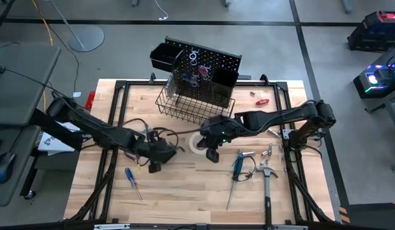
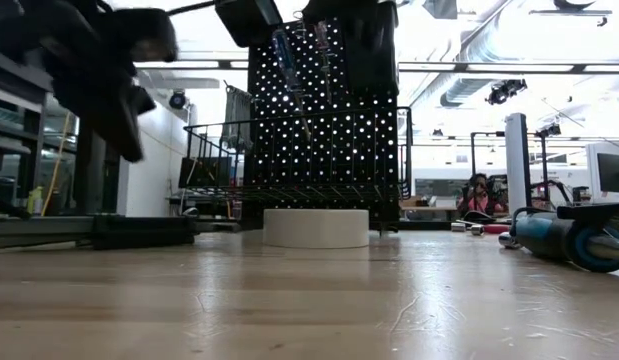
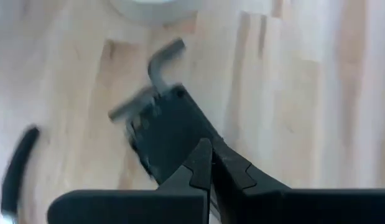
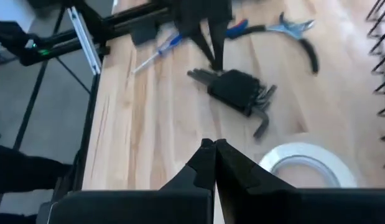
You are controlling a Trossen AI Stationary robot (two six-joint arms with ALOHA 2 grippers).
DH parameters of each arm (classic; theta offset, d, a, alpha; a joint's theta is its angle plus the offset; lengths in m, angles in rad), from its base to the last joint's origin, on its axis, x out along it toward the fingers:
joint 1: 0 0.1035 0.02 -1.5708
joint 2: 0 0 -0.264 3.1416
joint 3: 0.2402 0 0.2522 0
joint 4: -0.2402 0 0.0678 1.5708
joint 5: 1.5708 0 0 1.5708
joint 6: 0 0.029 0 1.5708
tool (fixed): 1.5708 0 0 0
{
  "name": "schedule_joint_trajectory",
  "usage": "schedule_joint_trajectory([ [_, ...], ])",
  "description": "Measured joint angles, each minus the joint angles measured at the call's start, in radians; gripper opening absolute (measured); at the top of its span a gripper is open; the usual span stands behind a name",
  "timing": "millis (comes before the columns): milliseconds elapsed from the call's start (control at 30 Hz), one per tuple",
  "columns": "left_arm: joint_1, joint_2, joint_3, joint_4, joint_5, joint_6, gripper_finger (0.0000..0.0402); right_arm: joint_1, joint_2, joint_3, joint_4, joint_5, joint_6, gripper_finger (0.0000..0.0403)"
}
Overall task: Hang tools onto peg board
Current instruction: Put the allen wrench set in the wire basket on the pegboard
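The black peg board [image 1: 207, 67] stands at the table's far edge, with a wire basket [image 1: 194, 105] at its foot and screwdrivers [image 2: 289, 60] hanging on it. A white tape roll [image 1: 197, 144] lies flat in front of it. My left gripper [image 3: 211, 149] is shut left of the roll, and a black folding hex key set [image 4: 239, 90] sits at its fingertips. My right gripper [image 4: 214, 146] hovers shut above the table, just right of the tape roll [image 4: 304, 163], with nothing in it. My left gripper comes slanting down from the table's left onto the end of the hex key set where a folded-out key [image 4: 199, 74] sticks out. Its own shut fingers [image 3: 201, 162] hide the exact spot. The set reaches away past the fingertips, its L-shaped keys [image 3: 162, 62] at the far end. In the low view a dark shape [image 2: 124, 115] hangs high above the tabletop.
A blue screwdriver [image 1: 132, 182] lies near the front left, and pliers [image 4: 292, 28] lie beyond the left gripper. A blue-handled screwdriver [image 1: 238, 166], a hammer [image 1: 267, 185] and small wrenches [image 1: 268, 152] lie front right. A red-handled tool [image 1: 261, 100] lies far right. A person [image 2: 479, 190] sits behind the table.
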Motion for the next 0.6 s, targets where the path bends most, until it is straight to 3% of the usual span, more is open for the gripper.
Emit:
schedule_joint_trajectory([
  [167, -0.008, -0.113, 0.001, -0.133, 0.115, -0.054, 0.0000, 0.007, 0.045, -0.025, 0.044, -0.023, -0.029, 0.0000],
  [333, 0.018, -0.106, -0.033, -0.253, -0.053, -0.092, 0.0000, 0.014, 0.097, -0.026, 0.102, -0.071, -0.047, 0.0000],
  [500, 0.068, -0.003, -0.123, -0.135, -0.041, -0.091, 0.0000, 0.041, 0.102, -0.026, 0.189, -0.090, 0.058, 0.0000],
  [600, 0.068, 0.076, -0.144, -0.040, -0.092, -0.091, 0.0000, 0.072, 0.102, -0.026, 0.210, -0.043, 0.160, 0.0000],
])
